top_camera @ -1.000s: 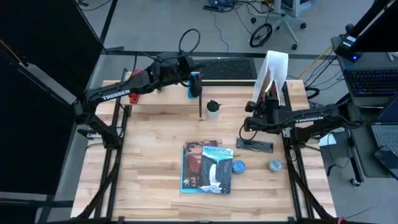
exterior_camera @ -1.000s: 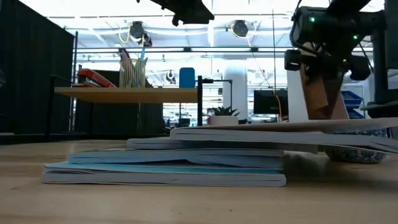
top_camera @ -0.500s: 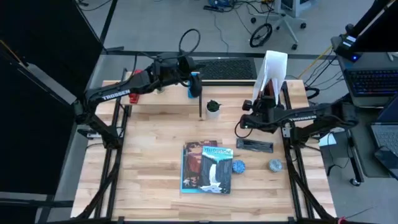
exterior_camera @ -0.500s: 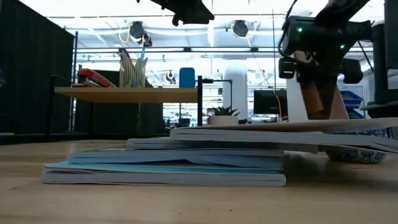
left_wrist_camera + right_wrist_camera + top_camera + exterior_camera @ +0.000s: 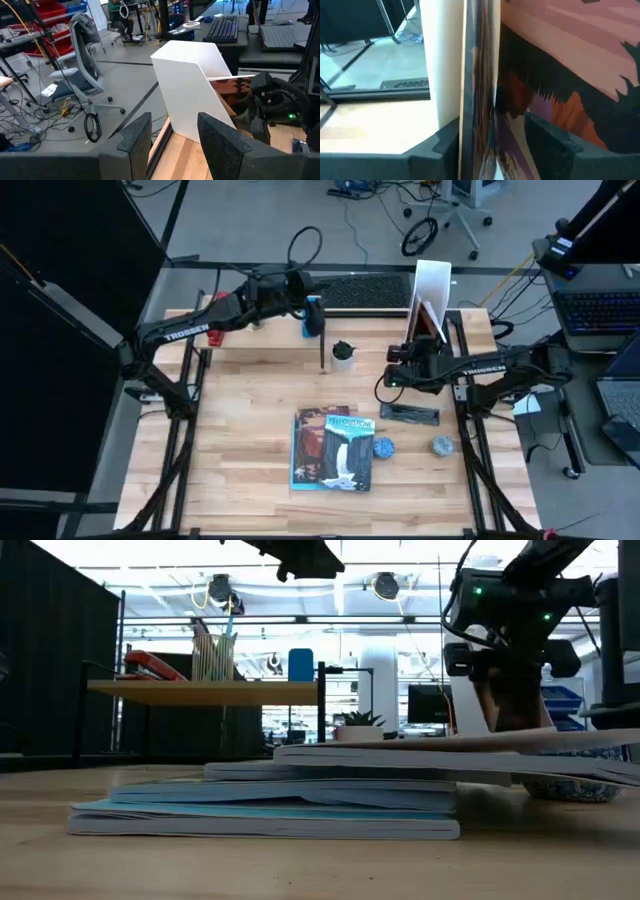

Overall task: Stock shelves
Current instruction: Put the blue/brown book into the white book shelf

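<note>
A: File holder (image 5: 432, 288) status?
B: White, at the surface's (image 5: 250, 430) far right edge. Book (image 5: 485, 85) stands in it, spine between the right gripper's (image 5: 492, 142) fingers, which are open around it.
A: Shelf (image 5: 262, 332)?
B: Far left side of the surface, with a red stapler (image 5: 150, 666), pen cup (image 5: 213, 656) and blue item (image 5: 314, 314) on it. Left gripper (image 5: 172, 137) hovers above the shelf, fingers parted, holding nothing.
A: Rest?
B: Stack of books (image 5: 333, 448) at centre front, small plant pot (image 5: 343, 353) mid-surface.
</note>
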Robot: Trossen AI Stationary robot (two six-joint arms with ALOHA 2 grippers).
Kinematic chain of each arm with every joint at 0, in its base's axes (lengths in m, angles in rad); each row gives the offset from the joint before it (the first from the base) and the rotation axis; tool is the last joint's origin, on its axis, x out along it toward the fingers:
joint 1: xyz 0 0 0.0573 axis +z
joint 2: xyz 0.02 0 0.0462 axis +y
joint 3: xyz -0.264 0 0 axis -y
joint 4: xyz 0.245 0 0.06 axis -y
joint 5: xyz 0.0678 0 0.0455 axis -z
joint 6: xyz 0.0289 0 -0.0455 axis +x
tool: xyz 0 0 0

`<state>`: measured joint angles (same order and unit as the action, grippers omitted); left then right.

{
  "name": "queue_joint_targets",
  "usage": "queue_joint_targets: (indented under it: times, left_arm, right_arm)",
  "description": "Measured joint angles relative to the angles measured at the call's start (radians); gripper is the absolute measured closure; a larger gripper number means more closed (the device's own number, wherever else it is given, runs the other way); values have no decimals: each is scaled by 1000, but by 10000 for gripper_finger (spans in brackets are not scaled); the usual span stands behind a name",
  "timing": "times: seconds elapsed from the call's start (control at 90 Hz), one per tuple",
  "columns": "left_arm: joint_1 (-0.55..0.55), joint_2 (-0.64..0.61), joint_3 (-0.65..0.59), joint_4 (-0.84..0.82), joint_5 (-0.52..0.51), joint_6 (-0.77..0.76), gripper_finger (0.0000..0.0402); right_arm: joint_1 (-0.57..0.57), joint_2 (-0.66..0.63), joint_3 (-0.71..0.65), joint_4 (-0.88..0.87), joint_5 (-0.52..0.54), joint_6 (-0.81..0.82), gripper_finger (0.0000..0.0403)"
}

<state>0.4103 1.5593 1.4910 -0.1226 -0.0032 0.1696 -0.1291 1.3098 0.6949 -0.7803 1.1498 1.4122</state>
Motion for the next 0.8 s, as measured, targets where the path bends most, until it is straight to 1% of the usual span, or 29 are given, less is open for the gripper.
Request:
queue_joint_targets:
  times: [0.167,0.333,0.456,0.611,0.8]
  left_arm:
    - [0,0,0,0,0,0,254]
    - [0,0,0,0,0,0,254]
    - [0,0,0,0,0,0,254]
    - [0,0,0,0,0,0,254]
    - [0,4,0,2,0,0,254]
  right_arm:
    - [0,0,0,0,-22,-4,228]
    - [0,0,0,-7,-102,-24,242]
    - [0,0,0,-7,-154,-63,243]
    - [0,-7,-1,-8,-216,-68,245]
    - [14,-58,-2,-8,-236,-70,245]
